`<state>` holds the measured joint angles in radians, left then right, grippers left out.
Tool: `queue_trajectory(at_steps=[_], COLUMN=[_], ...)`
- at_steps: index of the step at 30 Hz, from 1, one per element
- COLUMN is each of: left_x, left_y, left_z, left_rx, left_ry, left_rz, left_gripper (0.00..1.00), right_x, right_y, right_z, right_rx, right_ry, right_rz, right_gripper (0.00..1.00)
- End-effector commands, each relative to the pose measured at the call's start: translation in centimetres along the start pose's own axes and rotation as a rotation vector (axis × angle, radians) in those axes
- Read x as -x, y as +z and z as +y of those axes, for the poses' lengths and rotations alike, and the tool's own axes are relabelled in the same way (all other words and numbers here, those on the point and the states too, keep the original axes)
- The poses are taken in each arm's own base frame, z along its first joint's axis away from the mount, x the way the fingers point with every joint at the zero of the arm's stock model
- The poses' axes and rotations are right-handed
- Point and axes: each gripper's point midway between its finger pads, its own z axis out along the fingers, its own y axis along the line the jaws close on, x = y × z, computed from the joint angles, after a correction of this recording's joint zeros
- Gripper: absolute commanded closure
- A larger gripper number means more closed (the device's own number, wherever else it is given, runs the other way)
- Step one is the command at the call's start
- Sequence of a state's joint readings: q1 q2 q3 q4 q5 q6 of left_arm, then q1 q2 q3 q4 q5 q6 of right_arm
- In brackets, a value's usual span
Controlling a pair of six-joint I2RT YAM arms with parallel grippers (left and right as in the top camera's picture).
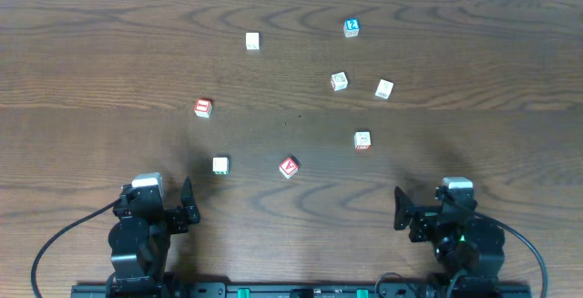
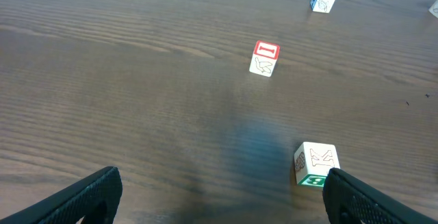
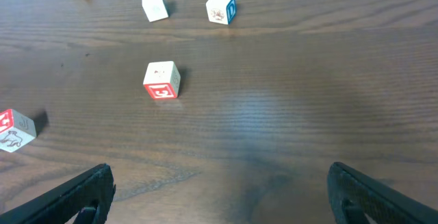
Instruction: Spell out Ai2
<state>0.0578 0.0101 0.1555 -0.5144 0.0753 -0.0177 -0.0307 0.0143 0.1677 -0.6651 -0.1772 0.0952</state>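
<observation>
The red "A" cube [image 1: 289, 166] lies in the near middle of the table and shows at the left edge of the right wrist view [image 3: 14, 128]. Further left and back lies the red "I" cube [image 1: 203, 107], also ahead in the left wrist view [image 2: 265, 58]. At the back, slightly right of the middle, sits the blue "2" cube [image 1: 352, 27]. My left gripper [image 1: 189, 205] [image 2: 222, 183] is open at the near left with nothing between its fingers. My right gripper [image 1: 401, 209] [image 3: 220, 176] is open at the near right, also with nothing in it.
A cream cube with a green face [image 1: 220, 164] [image 2: 316, 164] lies just ahead of my left gripper's right finger. Other pale cubes lie at the back left [image 1: 252, 40], the middle right [image 1: 339, 81] [image 1: 384, 88], and one with a red face [image 1: 362, 140] [image 3: 162, 80].
</observation>
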Motion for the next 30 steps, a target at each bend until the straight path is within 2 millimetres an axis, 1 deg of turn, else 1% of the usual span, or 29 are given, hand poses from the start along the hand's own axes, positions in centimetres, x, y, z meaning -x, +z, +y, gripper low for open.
queue_trajectory(at_steps=[1,25,26,27,29,30], left_x=[-0.4,-0.4,-0.4,-0.4,-0.4,-0.4], left_y=[0.2,0.2,0.2,0.2,0.2,0.2], left_z=[0.1,0.1,0.1,0.1,0.1,0.1], left_rx=[0.003,0.003,0.003,0.003,0.003,0.003], left_ry=[0.016,0.016,0.016,0.016,0.016,0.016], left_rz=[0.006,0.006,0.006,0.006,0.006,0.006], left_gripper=[0.04,0.05,0.05,0.05,0.05,0.05], right_x=[-0.2,0.0,0.5,1.2,3.1,3.7], right_y=[0.1,0.1,0.1,0.0,-0.1,-0.2], right_z=[-0.1,-0.3,-0.7,-0.6,0.3,0.6], right_rx=[0.0,-0.011,-0.035,-0.031,0.016,0.033], right_ry=[0.015,0.004,-0.004,-0.008,0.016,0.032], right_rz=[-0.001,-0.005,-0.027,-0.058,-0.134,-0.156], right_gripper=[0.01,0.01,0.01,0.01,0.01,0.01])
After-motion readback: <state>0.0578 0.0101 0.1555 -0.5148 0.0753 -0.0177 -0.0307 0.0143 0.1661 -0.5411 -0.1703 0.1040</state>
